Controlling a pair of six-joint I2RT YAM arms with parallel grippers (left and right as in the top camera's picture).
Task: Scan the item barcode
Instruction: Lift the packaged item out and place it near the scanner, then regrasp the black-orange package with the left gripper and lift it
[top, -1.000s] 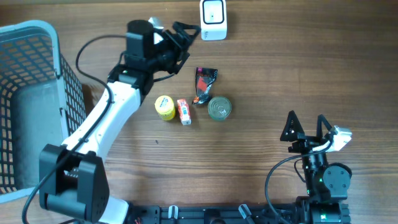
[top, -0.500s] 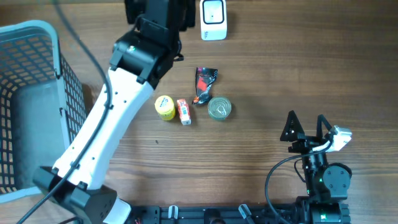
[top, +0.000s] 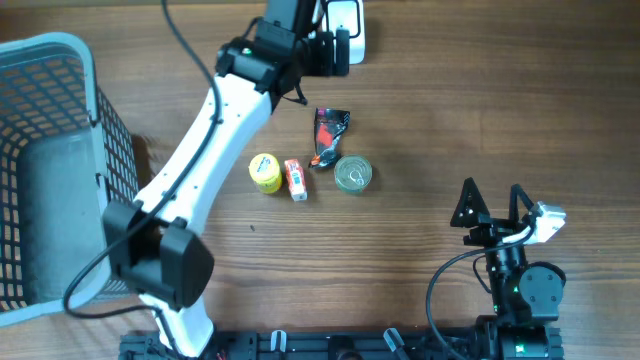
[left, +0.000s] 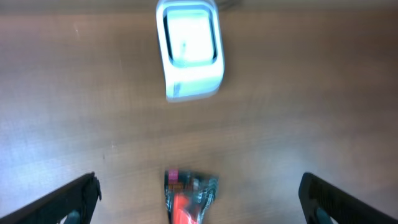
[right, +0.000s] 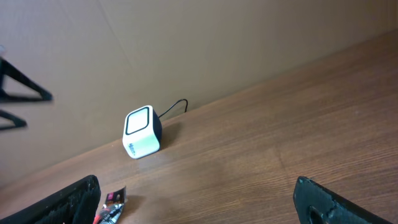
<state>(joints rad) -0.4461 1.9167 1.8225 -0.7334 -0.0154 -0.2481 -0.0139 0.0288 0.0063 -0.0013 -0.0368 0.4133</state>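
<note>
Upper centre | left gripper spread wide, empty, beside scanner | packet lies on bench just below | right gripper splayed, lower right | best: descend squarely, pinch packet's edge, face barcode to scanner window

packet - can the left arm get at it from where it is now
Probably yes. The left arm has its jaws open near the scanner, and nothing covers the packet, though the can sits close by.

White left arm, black joints, looping black cables, right pincer black, pointed
</note>
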